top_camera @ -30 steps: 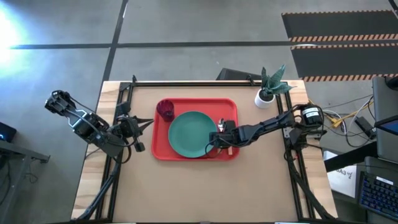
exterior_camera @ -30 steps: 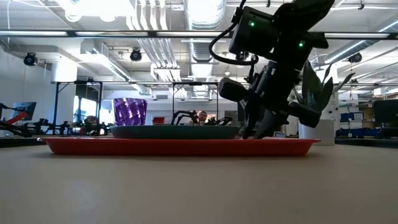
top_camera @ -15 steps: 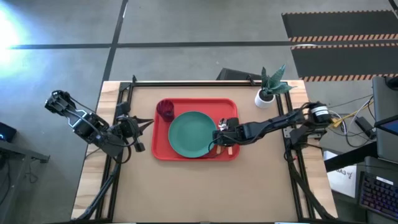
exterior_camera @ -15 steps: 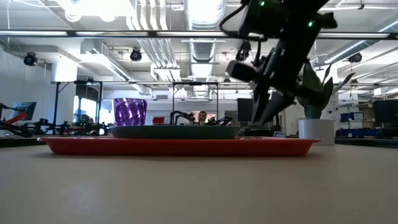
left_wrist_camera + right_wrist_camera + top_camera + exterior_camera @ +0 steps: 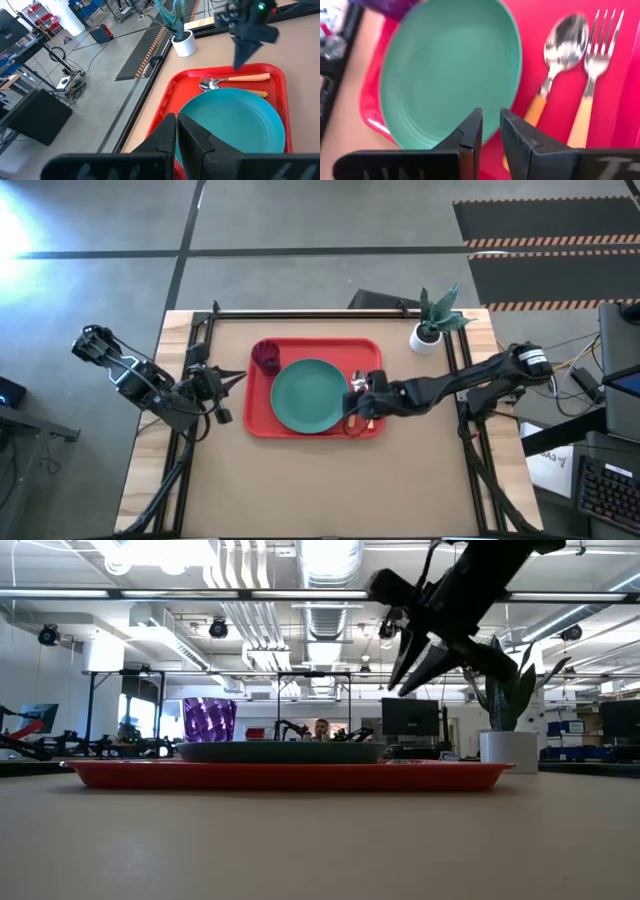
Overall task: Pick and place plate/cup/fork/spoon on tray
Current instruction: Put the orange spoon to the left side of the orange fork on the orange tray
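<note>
While high view hides them under the arm, right wrist cam shows spoon point(image 5: 563, 41) beside fork point(image 5: 596, 64) on tray point(image 5: 540, 15); right gripper point(image 5: 490, 128) narrow, empty.

A small white pot point(image 5: 424, 337) with a green plant point(image 5: 439, 308) stands on the tabletop point(image 5: 320, 480) at two o'clock.

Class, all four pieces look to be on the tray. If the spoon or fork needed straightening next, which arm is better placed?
The right. Its gripper hangs above the spoon and fork on the tray; the left gripper waits beyond the tray's far side.
</note>
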Available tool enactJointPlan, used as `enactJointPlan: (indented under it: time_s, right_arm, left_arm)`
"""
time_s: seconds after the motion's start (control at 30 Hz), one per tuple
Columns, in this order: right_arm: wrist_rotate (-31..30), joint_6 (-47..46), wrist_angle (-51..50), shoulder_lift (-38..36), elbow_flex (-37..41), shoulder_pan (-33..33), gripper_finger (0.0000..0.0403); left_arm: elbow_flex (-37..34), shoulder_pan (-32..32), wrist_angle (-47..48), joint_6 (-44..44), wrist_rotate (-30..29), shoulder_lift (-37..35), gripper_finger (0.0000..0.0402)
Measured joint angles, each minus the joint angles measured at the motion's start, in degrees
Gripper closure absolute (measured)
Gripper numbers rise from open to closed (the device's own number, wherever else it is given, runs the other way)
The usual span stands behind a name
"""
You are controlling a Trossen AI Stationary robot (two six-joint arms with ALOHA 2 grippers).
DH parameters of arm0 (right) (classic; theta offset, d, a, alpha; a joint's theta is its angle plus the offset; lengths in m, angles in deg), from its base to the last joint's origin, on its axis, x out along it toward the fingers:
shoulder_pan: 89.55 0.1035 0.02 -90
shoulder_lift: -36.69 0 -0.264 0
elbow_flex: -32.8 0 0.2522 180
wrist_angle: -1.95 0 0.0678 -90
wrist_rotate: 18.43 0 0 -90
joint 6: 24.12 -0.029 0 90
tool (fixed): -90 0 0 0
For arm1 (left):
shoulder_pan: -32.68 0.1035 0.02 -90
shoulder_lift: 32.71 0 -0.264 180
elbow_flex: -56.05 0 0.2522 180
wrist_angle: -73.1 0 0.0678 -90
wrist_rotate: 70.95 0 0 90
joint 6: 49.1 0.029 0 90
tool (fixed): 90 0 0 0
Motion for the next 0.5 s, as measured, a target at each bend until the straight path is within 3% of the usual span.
enactJointPlan:
  time_s: [0.2, 0.5]
  right_arm:
    - [0.8, -4.7, 0.0, 5.4, 0.0, 4.8, 0.0389]
    - [3.6, -9.7, 3.3, 12.8, 0.0, 6.3, 0.0394]
  left_arm:
    - [0.0, 0.0, 0.0, 0.0, 0.0, 0.0, 0.0402]
    - [0.0, 0.0, -0.1, 0.0, 0.0, 0.1, 0.0402]
